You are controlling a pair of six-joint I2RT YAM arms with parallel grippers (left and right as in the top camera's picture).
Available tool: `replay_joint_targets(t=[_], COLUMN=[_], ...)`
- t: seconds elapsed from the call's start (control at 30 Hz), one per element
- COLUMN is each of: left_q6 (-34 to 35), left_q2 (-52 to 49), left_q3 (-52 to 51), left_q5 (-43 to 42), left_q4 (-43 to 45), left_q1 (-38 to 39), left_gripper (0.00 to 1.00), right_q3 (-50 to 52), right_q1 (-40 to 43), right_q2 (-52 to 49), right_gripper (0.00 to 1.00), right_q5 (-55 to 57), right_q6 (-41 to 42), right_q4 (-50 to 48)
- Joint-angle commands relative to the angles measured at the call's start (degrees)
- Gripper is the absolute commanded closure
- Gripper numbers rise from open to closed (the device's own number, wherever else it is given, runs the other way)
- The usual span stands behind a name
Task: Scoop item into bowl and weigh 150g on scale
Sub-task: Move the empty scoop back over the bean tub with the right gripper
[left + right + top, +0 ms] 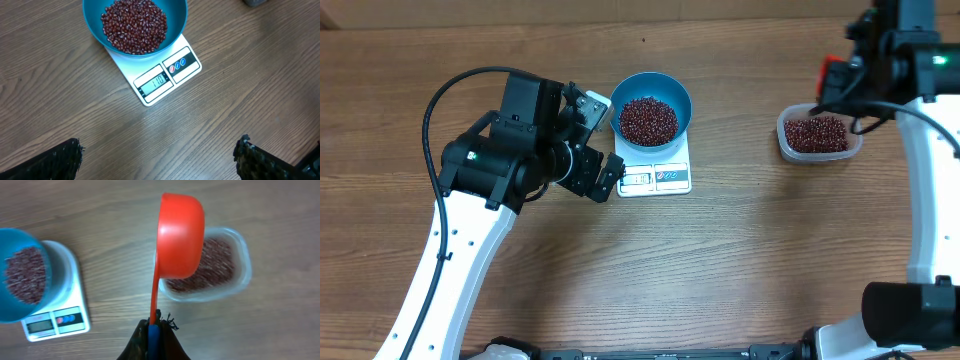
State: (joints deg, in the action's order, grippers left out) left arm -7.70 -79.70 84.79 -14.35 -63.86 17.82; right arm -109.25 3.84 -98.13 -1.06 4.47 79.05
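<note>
The blue bowl (623,95) stands on the white scale (655,179) and holds a heap of dark red beans (648,120). In the left wrist view the bowl (177,20) and the scale (165,75) lie ahead, with the display lit. My left gripper (605,140) hovers just left of the scale, open wide and empty; its fingertips (65,160) are far apart. My right gripper (155,330) is shut on the handle of a red scoop (180,235). The scoop hangs over a clear tub (242,270) with its rounded back towards the camera, so its inside is hidden.
The clear tub (784,135) with more beans (815,133) sits at the right of the table, well apart from the scale. The right arm's white base (920,200) stands along the right edge. A black cable (445,95) loops over the left arm.
</note>
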Motion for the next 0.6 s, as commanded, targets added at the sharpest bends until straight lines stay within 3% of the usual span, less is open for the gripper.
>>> replay_joint_targets(t=[0.0,0.57], left_q6=[-1.1,-1.1], left_q2=[0.3,0.3], left_q3=[1.1,1.1], left_q5=[-0.5,-0.5], left_q4=[0.0,0.0], left_q1=[0.2,0.2], left_gripper=[0.01,0.00], right_q3=[0.2,14.2], right_q1=[3.1,5.6], right_q2=[-1.6,-6.6], right_gripper=[0.96,0.96], right_q5=[-0.3,0.1], right_q6=[-1.9,-9.5], right_q4=[-0.1,-7.8])
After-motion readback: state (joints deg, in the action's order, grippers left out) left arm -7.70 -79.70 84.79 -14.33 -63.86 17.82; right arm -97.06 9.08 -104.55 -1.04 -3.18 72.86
